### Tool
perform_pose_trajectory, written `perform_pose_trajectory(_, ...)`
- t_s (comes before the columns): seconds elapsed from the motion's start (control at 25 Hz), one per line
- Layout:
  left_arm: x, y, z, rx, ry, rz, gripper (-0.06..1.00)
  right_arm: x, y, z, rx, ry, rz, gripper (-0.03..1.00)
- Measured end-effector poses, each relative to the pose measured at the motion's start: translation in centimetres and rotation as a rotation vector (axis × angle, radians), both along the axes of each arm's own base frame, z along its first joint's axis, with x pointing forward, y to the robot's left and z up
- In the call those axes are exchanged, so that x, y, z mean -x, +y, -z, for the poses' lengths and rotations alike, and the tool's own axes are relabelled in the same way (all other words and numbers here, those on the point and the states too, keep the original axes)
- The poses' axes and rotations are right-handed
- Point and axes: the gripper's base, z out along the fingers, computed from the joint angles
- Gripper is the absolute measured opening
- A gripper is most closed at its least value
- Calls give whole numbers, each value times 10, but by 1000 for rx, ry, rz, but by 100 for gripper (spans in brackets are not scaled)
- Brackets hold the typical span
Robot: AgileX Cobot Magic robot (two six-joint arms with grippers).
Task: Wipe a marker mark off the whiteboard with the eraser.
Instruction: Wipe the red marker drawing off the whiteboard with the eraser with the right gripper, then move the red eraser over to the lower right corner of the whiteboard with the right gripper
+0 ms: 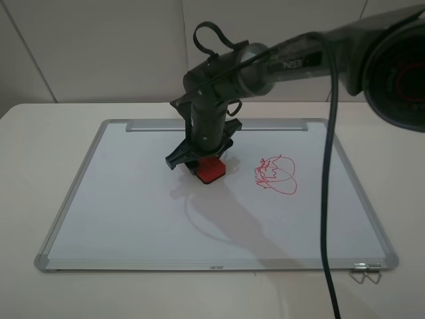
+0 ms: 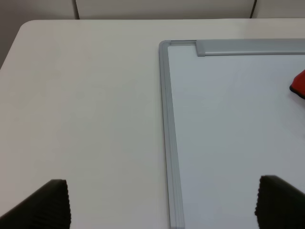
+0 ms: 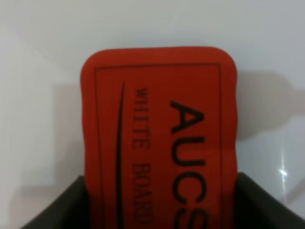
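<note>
Eraser first: the red block sits just above the centre of the high camera's frame, on or barely over the whiteboard. We cannot tell whether its base touches the white face. The right claw stands over it from above and pinches it. In the right wrist view we see dark jaws hugging both long sides of the eraser, and black lettering on its red top.

Right of the eraser and clearly apart from it lies the marker mark, a thin red tangle of points and loops, right of centre in the frame.

The left claw shows only in the left wrist view. It is spread wide, with nothing between its dark fingertips, facing the board's silver frame near the corner by the tray strip.

The board lies flat on a pale surface. A black cable hangs down the right side of the high view, and a small metal clip lies at the board's lower right corner.
</note>
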Motion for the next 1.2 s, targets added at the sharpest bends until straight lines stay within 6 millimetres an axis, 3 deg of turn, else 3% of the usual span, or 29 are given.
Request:
perform_pose_trajectory(0.24, 0, 0, 0, 0, 0, 0, 77, -1, -21, -61, -16, -48, 86, 49)
perform_pose_trajectory(0.36, 0, 0, 0, 0, 0, 0, 77, 3, -45, -73, -25, -44, 168, 49)
perform_pose_trajectory(0.88, 0, 0, 0, 0, 0, 0, 77, 79, -176, -65, -23, 30, 472, 49)
perform_pose_trajectory(1.04, 0, 0, 0, 0, 0, 0, 77, 103, -202, -52, -23, 54, 543, 49)
perform_pose_trajectory(1.2, 0, 0, 0, 0, 0, 0, 77, 116, -214, -37, -30, 75, 596, 49)
